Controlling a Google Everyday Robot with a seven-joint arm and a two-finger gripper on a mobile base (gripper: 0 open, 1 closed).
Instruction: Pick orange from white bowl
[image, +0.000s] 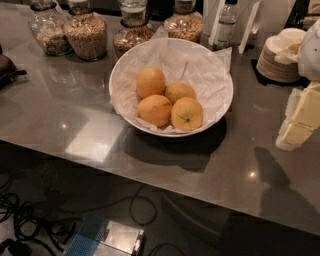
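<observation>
Setting: kitchenette or snack counter.
Evidence: grey counter (75, 115); glass jars (86, 34) of grains and nuts along the back; bottle (226, 25); stacked dishes (280, 62); paper-lined white bowl (229, 95) of oranges (155, 110).
Floor below: cables (30, 220).
Gripper (302, 120): right edge, over the counter.

Grain jars (85, 32) (four) and stacked dishes (280, 62) on counter (60, 115).

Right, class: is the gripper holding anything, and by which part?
Nothing is held. The gripper is at the right edge, apart from the white bowl; the oranges lie inside it.
</observation>
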